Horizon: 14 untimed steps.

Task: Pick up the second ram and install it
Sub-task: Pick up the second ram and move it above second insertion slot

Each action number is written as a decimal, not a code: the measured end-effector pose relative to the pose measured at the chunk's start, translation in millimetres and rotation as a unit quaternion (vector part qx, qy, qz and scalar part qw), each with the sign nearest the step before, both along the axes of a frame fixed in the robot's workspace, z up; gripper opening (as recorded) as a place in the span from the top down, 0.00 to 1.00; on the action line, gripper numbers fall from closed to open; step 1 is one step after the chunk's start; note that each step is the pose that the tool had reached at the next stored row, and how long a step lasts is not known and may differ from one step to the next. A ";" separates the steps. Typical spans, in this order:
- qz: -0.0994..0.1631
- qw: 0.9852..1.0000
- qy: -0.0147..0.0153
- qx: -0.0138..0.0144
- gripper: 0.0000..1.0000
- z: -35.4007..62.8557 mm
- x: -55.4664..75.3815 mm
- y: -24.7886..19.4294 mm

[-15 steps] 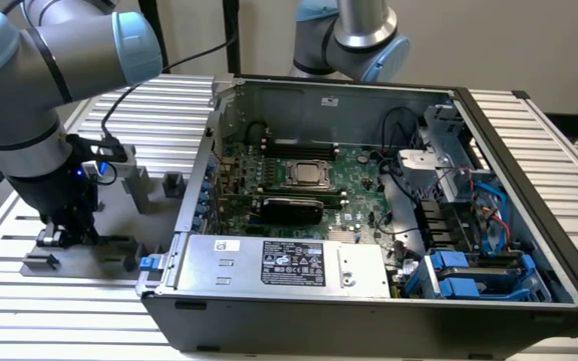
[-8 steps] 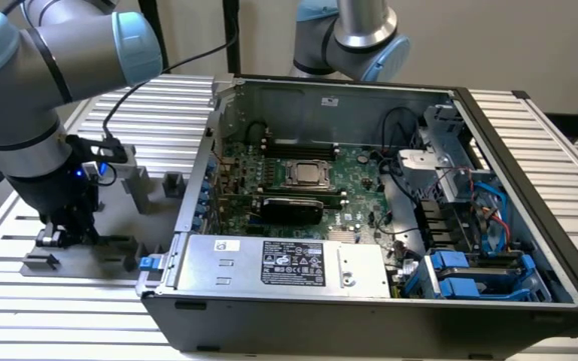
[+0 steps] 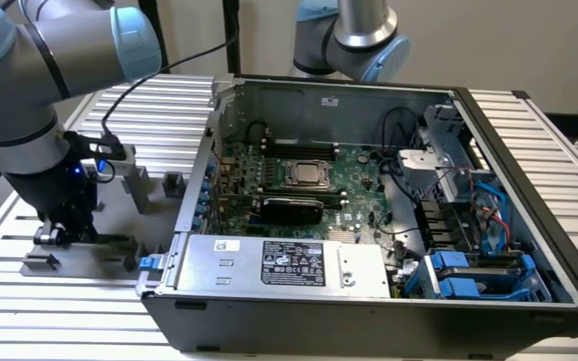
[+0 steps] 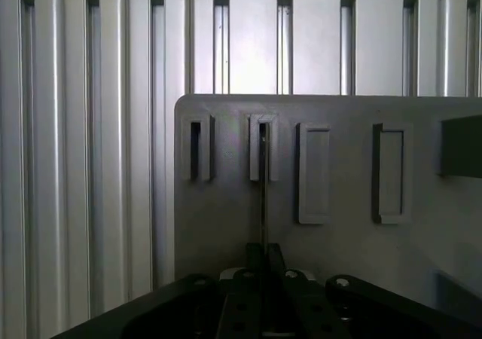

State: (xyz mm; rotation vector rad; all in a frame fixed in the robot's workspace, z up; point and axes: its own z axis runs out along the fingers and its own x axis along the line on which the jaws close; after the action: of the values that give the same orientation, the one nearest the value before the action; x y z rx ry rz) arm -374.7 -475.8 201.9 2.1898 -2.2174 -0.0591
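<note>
Over the grey slotted plastic fixture plate [image 4: 218,226], the black gripper [image 4: 263,258] is clasping the thin, dark-edged second ram stick [image 4: 263,188] between closed fingers.

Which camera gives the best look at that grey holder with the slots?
The wrist view: the grey holder faces it squarely, slots plain. The exterior view has it at its left, partly behind the arm.

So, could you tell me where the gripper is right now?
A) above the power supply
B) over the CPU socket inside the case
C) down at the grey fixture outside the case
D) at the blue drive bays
C: the gripper is down at the grey fixture beside the case, on the exterior view's left, lined up with the ram standing edge-on in a slot.
</note>
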 end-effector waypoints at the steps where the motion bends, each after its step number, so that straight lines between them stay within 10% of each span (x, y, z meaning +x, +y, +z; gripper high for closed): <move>1: 0.000 1.000 0.000 0.000 0.87 2.5 0.0 0.0; 14: 0.000 1.000 0.000 0.000 0.87 57.9 0.0 0.0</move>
State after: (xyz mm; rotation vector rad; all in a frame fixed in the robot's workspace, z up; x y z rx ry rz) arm -374.7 -475.8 259.8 2.1899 -2.2174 -0.0590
